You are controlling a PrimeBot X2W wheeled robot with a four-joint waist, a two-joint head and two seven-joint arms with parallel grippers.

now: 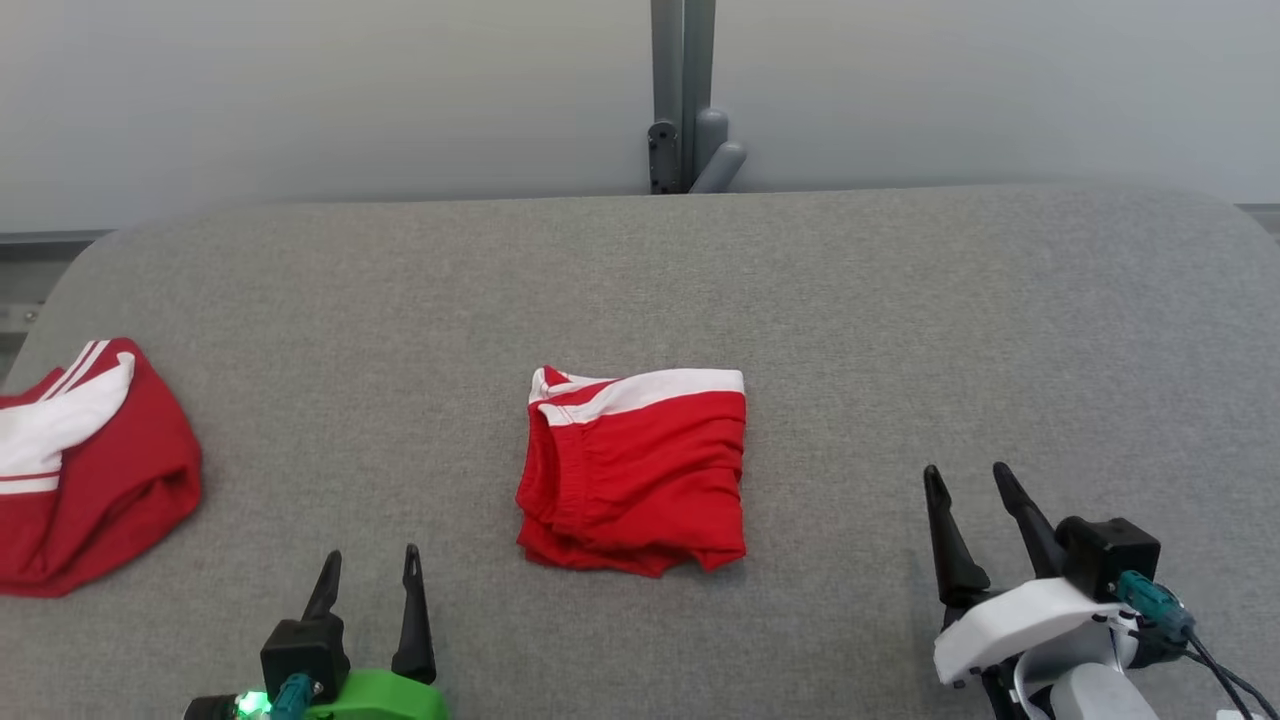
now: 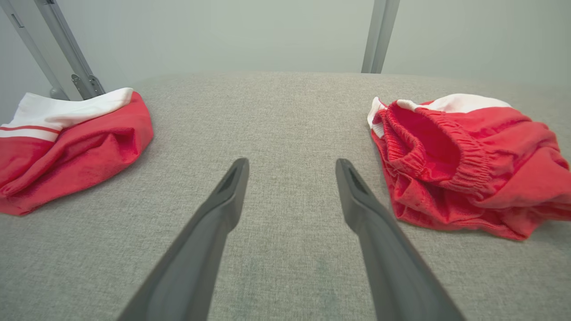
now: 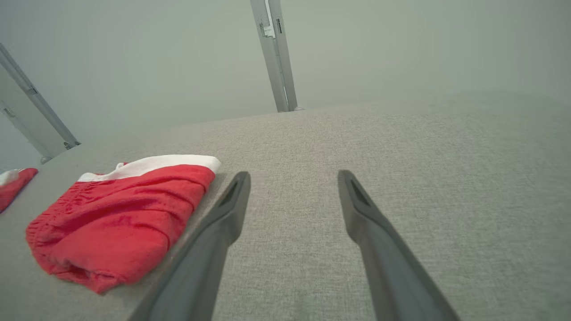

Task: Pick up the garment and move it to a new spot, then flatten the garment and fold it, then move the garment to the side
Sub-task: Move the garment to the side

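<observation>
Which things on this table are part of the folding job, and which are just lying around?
Job: folded red garment at the centre; left gripper and right gripper, both open.
Lying about: bunched red and white garment at the left; grey post behind the table.

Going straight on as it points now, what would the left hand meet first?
Probably nothing but the grey table: the left hand points into the bare gap between the folded garment and the other red garment.
</observation>
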